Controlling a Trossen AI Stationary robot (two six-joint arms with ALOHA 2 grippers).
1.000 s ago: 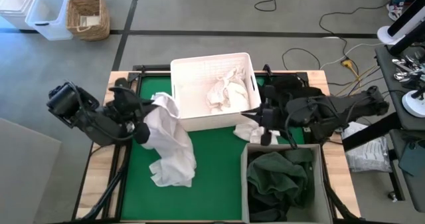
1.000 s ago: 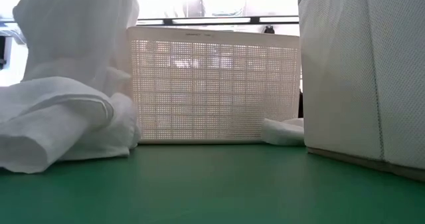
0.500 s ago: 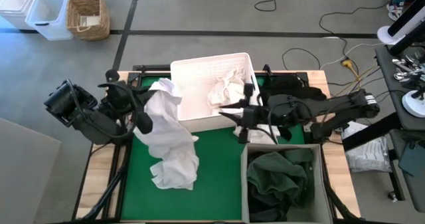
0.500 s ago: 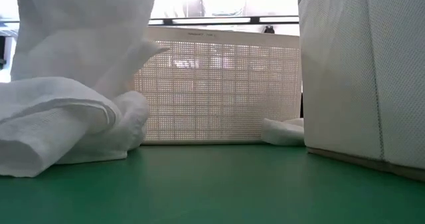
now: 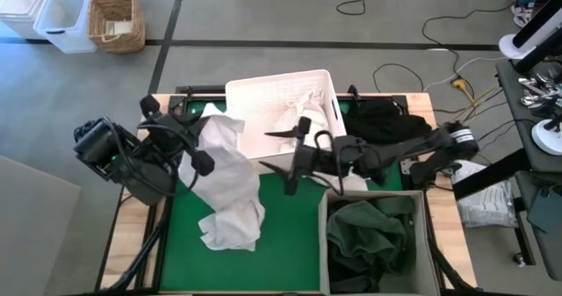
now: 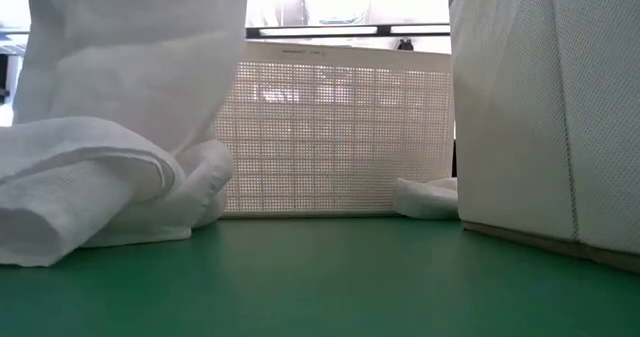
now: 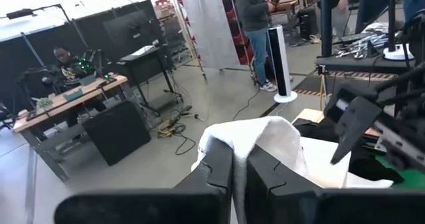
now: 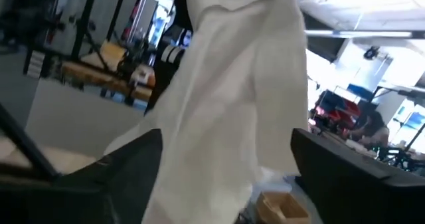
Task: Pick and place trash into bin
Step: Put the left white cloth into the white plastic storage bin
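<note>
A large white sheet [image 5: 230, 186] hangs from my left gripper [image 5: 200, 155], which is shut on it at the mat's left side beside the white tub [image 5: 255, 147]. The tub holds more white sheets [image 5: 303, 111]. My right gripper [image 5: 268, 151] reaches in from the right, level and open. Its fingers [image 8: 133, 164] point toward the hanging sheet [image 8: 232, 84] from just right of it, and no touch shows. A small white sheet [image 6: 425, 197] lies on the mat between the tub and the grey box. A dark green garment [image 5: 369, 234] lies in that box. A black garment [image 5: 378, 120] lies at the far right. My left gripper pinches the white sheet's bunched upper part [image 7: 249, 141] between its two shut fingers, which come about level from the table's left. The sheet drapes over and past the fingertips and hangs slack below them. Its lower end [image 5: 230, 230] lies crumpled on the green mat.
The grey fabric box [image 5: 421, 243] fills the near right corner. The green mat [image 5: 290, 243] lies bare between the sheet and the box. On the floor beyond the table's far left stand a wicker basket [image 5: 116, 22] and plastic bins [image 5: 61, 19].
My right gripper has moved toward the table's left, along the tub's near wall toward the hanging sheet, and has opened wide. My left gripper has turned and carried the sheet's upper part toward the tub. The sheet's lower end has stayed on the mat.
</note>
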